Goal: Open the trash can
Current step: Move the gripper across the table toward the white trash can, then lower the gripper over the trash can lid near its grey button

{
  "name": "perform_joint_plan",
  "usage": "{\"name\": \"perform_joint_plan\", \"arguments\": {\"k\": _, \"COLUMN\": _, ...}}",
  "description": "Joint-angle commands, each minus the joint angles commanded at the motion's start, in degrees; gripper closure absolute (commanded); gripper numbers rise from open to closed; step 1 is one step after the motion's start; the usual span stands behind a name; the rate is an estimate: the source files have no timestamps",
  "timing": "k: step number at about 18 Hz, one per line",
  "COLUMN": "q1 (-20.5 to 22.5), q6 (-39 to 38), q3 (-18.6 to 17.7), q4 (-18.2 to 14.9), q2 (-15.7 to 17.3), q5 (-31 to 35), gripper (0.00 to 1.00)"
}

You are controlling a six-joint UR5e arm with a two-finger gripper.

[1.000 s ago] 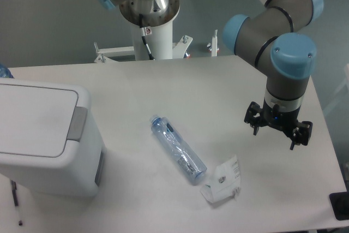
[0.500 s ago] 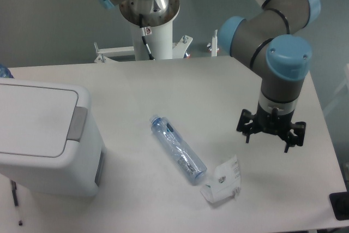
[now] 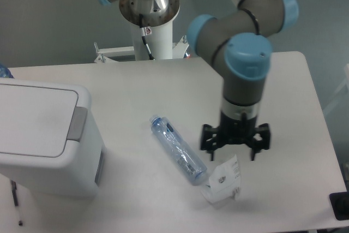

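The trash can (image 3: 46, 137) sits lid-down at the counter's (image 3: 136, 88) left, grey tab facing right. The pincer (image 3: 235, 147) hangs released, empty.

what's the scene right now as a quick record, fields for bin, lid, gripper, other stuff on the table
bin: trash can at the table's left edge
lid: flat, shut; grey push tab on its right side, untouched
gripper: gripper open, empty, hanging right of centre, far from the bin
bottle: clear plastic bottle lying on its side, mid-table
other: white crumpled tag by the bottle's lower end
table: white table
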Motion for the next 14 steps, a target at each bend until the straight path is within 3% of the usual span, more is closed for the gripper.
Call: {"name": "perform_joint_plan", "arguments": {"k": 14, "q1": -9.7, "q6": -8.2, "q3": -0.7, "q4": 0.1, "q2": 8.3, "q5": -7.6, "gripper": 0.0}}
